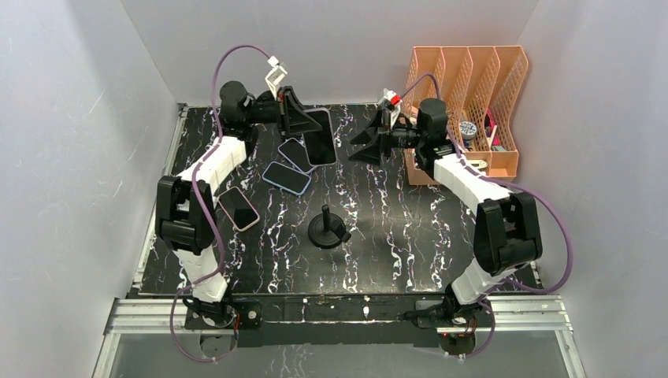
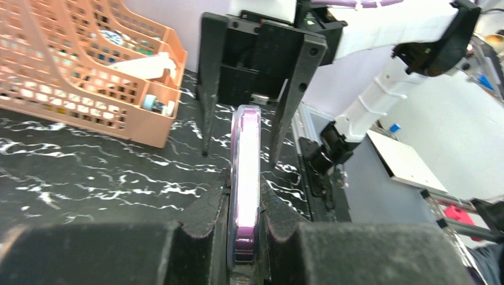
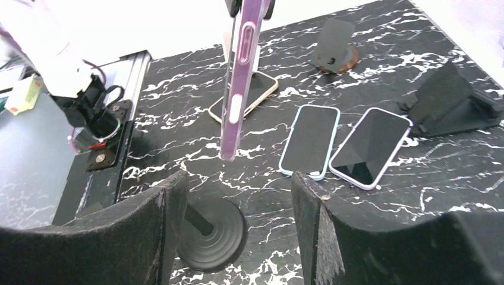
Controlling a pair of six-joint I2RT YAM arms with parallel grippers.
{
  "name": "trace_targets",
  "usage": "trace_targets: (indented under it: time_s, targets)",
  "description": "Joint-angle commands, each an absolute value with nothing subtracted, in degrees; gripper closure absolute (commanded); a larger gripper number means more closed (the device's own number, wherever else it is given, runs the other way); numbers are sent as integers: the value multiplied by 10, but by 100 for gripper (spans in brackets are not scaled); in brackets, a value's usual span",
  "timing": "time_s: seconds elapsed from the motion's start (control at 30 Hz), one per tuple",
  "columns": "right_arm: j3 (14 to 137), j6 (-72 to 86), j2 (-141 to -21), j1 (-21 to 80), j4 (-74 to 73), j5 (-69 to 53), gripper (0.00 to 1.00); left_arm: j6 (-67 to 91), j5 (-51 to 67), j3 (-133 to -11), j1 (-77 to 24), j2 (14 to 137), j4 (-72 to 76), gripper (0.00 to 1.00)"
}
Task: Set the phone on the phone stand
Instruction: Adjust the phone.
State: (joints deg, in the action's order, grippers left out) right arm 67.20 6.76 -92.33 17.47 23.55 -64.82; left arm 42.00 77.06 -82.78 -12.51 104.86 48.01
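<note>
While the left gripper point(image 1: 299, 118) clamps the purple-cased phone point(image 2: 246, 172) by one end, clear of the table point(image 1: 417, 236), I note the right gripper point(image 3: 238, 181) facing it, jaws apart, holding nothing. Phone stand point(image 1: 327, 228) sits well apart, toward the near edge.

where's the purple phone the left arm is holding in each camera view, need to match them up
top external: purple phone at upper centre, held by the left end effector.
left wrist: purple phone edge-on at centre, clamped between that arm's own fingers.
right wrist: purple phone hanging edge-on at top centre.
shared landmark: the open right end effector, facing the phone in all three views.
</note>
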Motion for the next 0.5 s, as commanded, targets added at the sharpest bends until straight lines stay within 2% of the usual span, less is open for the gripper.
trace_targets:
  time_s: [0.0,0.33,0.4,0.47]
  targets:
    - [695,98,-935,192,301,-680,29,448,804,-849,-145,1044,506,100]
    - [722,97,-959,229,292,-664,31,445,791,-858,-166,1057,507,100]
    - [731,98,-967,236,285,-663,33,444,789,-862,-169,1062,508,100]
    - [743,98,-981,244,271,-662,40,443,788,-865,-171,1066,508,100]
